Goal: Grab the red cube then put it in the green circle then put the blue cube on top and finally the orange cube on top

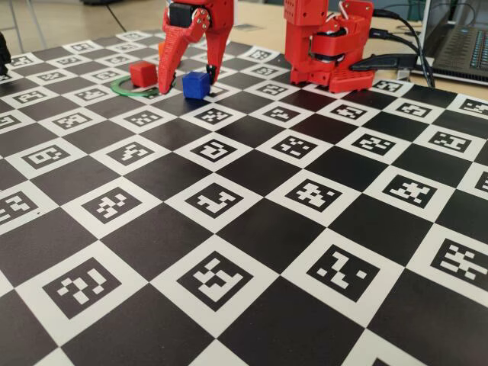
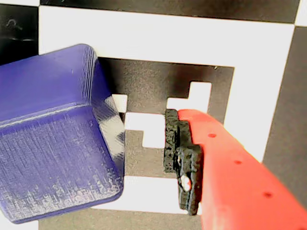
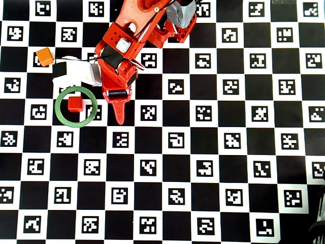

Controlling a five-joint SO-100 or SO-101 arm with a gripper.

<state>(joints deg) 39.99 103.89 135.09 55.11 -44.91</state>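
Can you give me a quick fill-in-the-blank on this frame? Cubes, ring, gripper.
1. The red cube sits inside the green ____.
2. In the fixed view, the gripper has its fingers down either side of the ____ cube.
3. The gripper is ____, with a gap showing between pad and cube in the wrist view.
4. In the overhead view, the orange cube lies ____ the ring.

Missing words: circle; blue; open; outside

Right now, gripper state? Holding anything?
Gripper: open, straddling the blue cube, not clamped; a gap shows beside the finger pad in the wrist view.
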